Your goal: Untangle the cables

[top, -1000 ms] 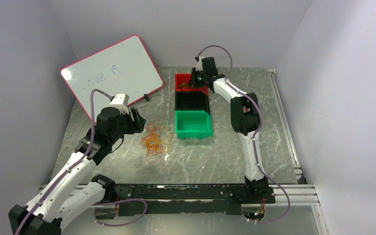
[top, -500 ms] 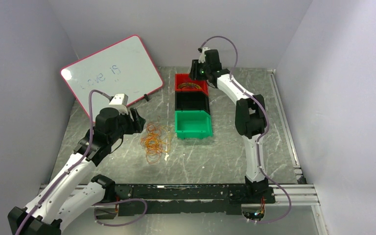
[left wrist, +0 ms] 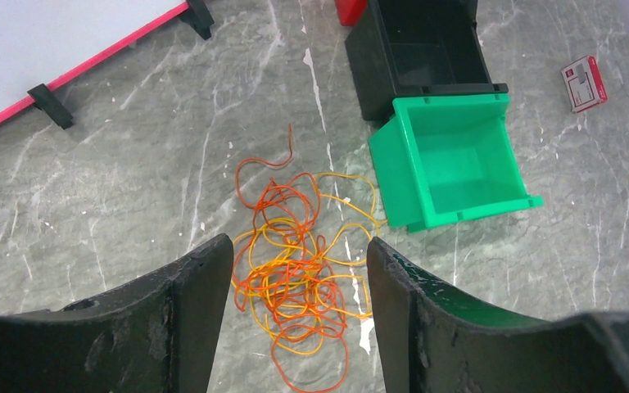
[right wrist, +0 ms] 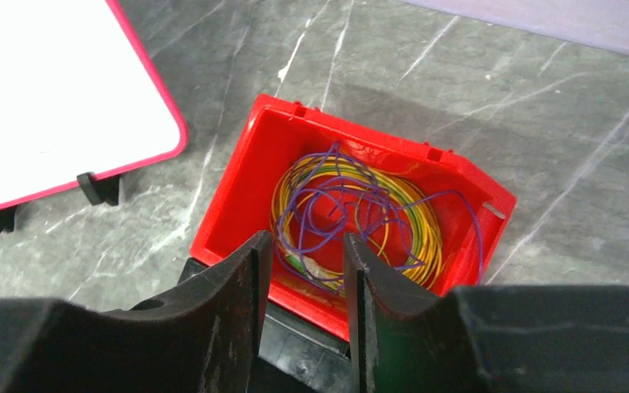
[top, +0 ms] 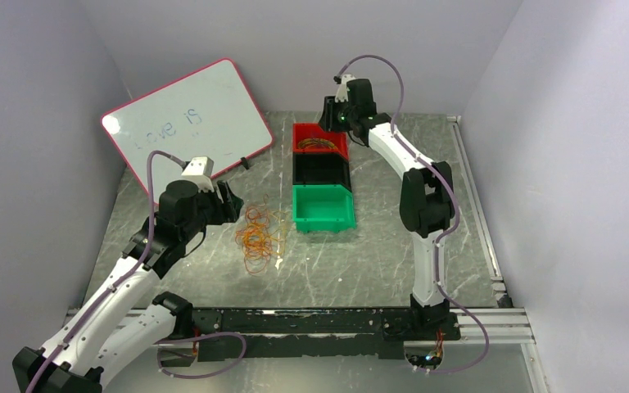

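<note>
The cables (top: 258, 233) are a small tangle of thin orange, yellow and reddish loops lying on the marble table, left of the green bin. In the left wrist view the cables (left wrist: 295, 278) lie below and between my fingers. My left gripper (top: 231, 201) (left wrist: 299, 246) is open and empty, above the tangle's left side. My right gripper (top: 328, 123) (right wrist: 305, 239) is open and empty, hovering over the near edge of the red bin (top: 299, 139) (right wrist: 237, 205). A coil of yellow and purple wires (right wrist: 360, 213) lies in that bin.
A black bin (top: 321, 172) and a green bin (top: 323, 206) (left wrist: 459, 164) stand in a row in front of the red one. A pink-framed whiteboard (top: 188, 119) leans at the back left. A small red and white card (left wrist: 583, 82) lies right of the bins.
My right gripper has lifted up and back from the red bin, leaving the wire coil uncovered inside. My left arm has barely moved.
</note>
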`<state>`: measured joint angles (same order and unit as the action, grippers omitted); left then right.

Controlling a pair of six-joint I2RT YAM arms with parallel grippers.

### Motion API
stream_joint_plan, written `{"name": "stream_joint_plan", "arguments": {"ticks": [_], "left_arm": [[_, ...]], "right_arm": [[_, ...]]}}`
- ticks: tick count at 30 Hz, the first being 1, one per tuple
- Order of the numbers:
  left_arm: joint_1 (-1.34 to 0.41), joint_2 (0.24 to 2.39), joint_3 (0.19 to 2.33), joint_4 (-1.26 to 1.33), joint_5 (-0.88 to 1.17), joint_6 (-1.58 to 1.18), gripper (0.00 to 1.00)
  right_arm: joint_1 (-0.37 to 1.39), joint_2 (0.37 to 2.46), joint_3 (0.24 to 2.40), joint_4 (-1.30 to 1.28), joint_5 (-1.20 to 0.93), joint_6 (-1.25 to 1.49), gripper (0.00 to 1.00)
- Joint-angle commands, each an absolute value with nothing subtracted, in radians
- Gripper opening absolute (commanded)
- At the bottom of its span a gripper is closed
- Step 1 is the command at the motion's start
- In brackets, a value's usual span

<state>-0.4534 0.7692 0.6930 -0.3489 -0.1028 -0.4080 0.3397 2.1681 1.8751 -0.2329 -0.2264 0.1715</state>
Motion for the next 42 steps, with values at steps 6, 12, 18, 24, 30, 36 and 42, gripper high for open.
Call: {"name": "stream_joint_plan", "arguments": {"ticks": [6, 12, 18, 24, 30, 36, 42], "left_arm": [[-0.456, 0.781, 0.678, -0.337, -0.061, -0.431, 0.66], [-0.457, 0.797, 0.650, -0.305, -0.022, -0.464, 0.67], [-0.456, 0.817, 0.623, -0.268, 0.022, -0.509, 0.66], [-0.457, 0.773, 0.619, -0.297, -0.034, -0.539, 0.65], [-0.457, 0.705, 0.636, -0.376, -0.117, -0.557, 0.66], [-0.456, 0.658, 0.645, -0.408, -0.124, -0.561, 0.66], [-0.457, 0.639, 0.645, -0.428, -0.127, -0.563, 0.66]], "right_arm": [[0.366, 1.952, 1.682, -0.174, -0.316, 0.200, 0.39], [0.457, 1.743, 1.469, -0.143, -0.249, 0.211, 0.39], [0.622, 1.596, 1.324, -0.243, -0.211, 0.088, 0.39], [0.718, 1.539, 1.235, -0.298, -0.299, 0.035, 0.39], [0.796, 1.616, 1.233, -0.301, -0.331, -0.002, 0.38], [0.821, 1.763, 1.311, -0.323, -0.310, -0.003, 0.38], [0.853, 1.869, 1.382, -0.342, -0.273, -0.018, 0.38]]}}
